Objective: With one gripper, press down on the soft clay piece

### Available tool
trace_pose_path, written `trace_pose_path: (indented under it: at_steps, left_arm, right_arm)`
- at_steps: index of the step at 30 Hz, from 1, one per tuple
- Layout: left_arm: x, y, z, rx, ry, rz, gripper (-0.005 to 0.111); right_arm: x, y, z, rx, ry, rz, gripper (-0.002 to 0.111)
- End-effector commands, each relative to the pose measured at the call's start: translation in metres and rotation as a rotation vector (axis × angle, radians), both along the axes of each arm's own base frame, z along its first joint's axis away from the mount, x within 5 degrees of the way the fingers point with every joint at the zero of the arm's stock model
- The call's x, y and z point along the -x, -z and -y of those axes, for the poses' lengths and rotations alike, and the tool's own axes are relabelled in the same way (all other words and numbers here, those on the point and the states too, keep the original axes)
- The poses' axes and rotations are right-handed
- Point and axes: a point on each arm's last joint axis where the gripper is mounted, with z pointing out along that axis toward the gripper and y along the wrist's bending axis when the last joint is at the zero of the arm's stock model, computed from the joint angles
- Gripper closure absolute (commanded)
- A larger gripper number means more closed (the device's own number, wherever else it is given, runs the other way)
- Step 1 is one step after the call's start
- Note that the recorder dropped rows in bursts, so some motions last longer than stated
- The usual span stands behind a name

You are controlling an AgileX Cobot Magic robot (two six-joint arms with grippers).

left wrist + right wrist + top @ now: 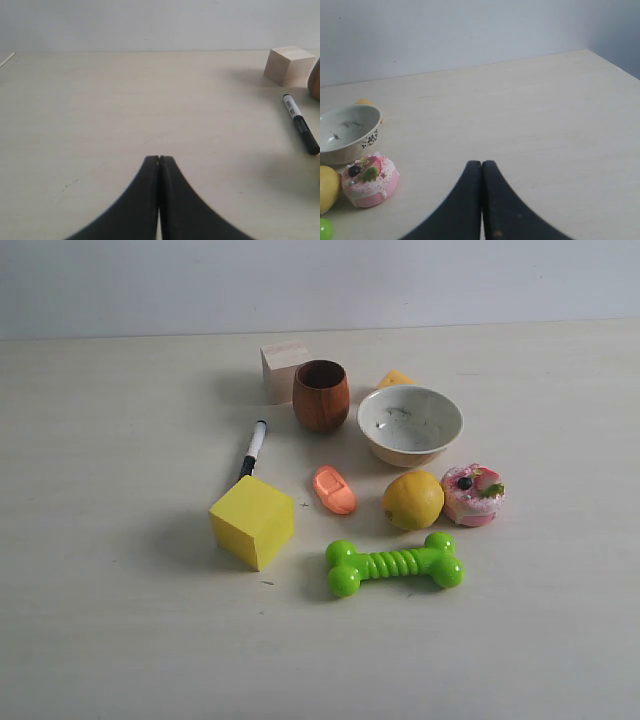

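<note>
The soft clay piece (334,489) is a small salmon-orange oval lump with a flat rectangular dent, lying on the table between the yellow cube and the lemon. No arm or gripper shows in the exterior view. My left gripper (159,159) is shut with nothing in it, over bare table far from the clay. My right gripper (481,163) is also shut and holds nothing, over bare table to the side of the doughnut toy. Neither wrist view shows the clay.
Around the clay stand a yellow cube (252,521), a lemon (412,500), a pink doughnut toy (472,494), a green bone toy (394,564), a white bowl (410,424), a wooden cup (321,395), a wooden block (281,368) and a marker (252,449).
</note>
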Motion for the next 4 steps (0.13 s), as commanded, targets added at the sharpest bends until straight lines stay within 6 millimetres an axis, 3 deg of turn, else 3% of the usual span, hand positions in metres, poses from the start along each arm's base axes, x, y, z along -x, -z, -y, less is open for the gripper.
trace_pose_path:
  at_steps: [1, 4]
  left_arm:
    - [0.0002, -0.0006, 0.0006, 0.007, 0.008, 0.011, 0.107]
    - [0.0002, -0.0006, 0.0006, 0.007, 0.008, 0.011, 0.107]
  right_arm:
    - [0.0001, 0.0007, -0.0001, 0.001, -0.001, 0.008, 0.108]
    - [0.0001, 0.0007, -0.0001, 0.001, -0.001, 0.008, 0.108]
